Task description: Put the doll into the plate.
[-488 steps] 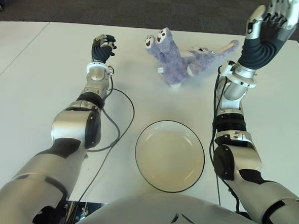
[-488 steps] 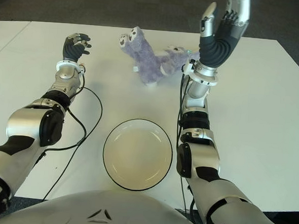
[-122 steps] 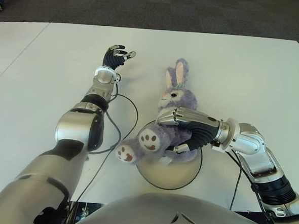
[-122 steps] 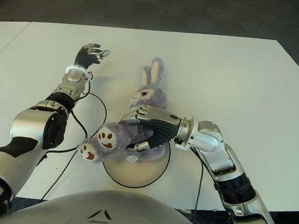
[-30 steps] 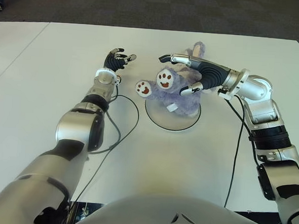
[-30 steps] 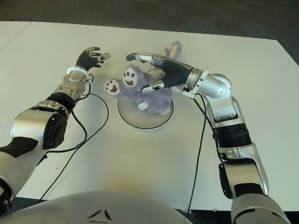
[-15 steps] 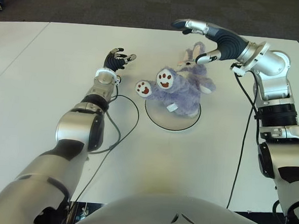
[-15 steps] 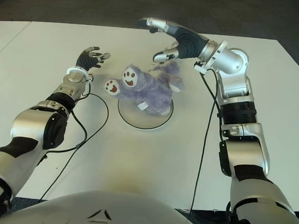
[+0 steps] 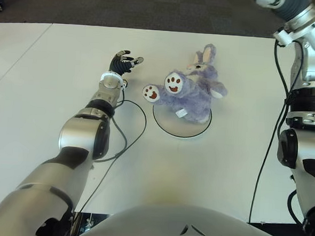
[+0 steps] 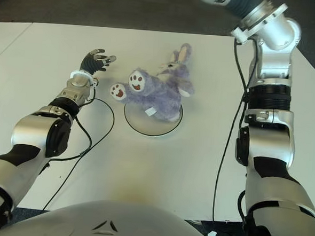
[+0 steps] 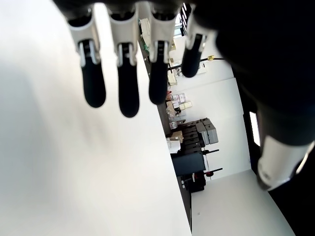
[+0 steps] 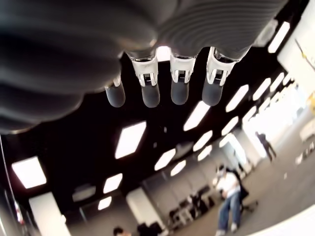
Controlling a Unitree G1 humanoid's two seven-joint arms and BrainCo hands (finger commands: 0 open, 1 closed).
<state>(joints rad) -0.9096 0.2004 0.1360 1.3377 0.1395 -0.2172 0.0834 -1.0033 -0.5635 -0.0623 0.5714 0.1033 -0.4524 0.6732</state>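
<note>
A purple doll (image 9: 190, 92) lies on the plate (image 9: 170, 125), both hands released: right hand (image 12: 162, 91) raised high, left hand (image 9: 122, 62) beside it.

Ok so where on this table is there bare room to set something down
The table is bare in front of the plate, and across the right between the plate and the right arm. It is crowded around the doll on the plate, with the open left hand and its cable beside it.

The doll (image 9: 190, 93) on the plate (image 9: 170, 126) blocks the table (image 9: 208, 169) centre; bare table lies open on the near side.
</note>
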